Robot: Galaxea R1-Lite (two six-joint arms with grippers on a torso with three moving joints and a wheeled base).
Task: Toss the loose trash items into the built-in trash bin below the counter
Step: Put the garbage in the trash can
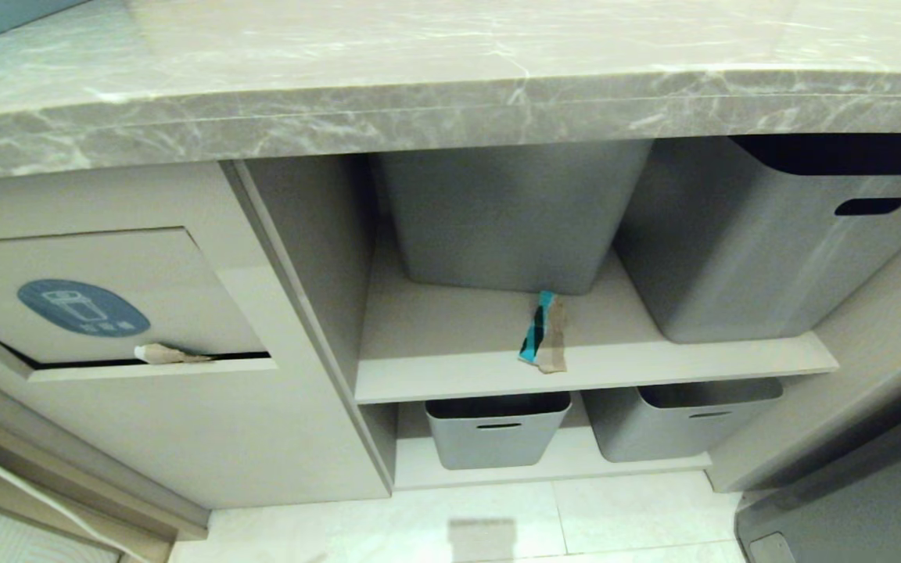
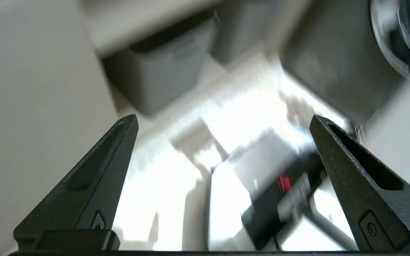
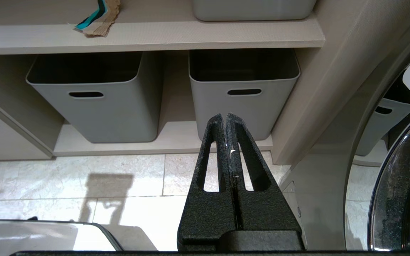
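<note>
Scrap (image 1: 543, 331) at shelf (image 1: 450, 375) front edge, long axis front-to-back, above both grippers; left gripper (image 2: 222, 124) wide, empty; right gripper (image 3: 228, 119) shut, parked.

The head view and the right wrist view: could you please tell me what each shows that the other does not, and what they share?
Only the head view shows the counter, the built-in trash bin flap with its blue sticker, and a brown scrap caught in the flap's slot. Only the right wrist view shows the right gripper, shut and empty, low over the floor. Both show the teal-and-black scrap on the shelf edge and the two lower grey tubs.
</note>
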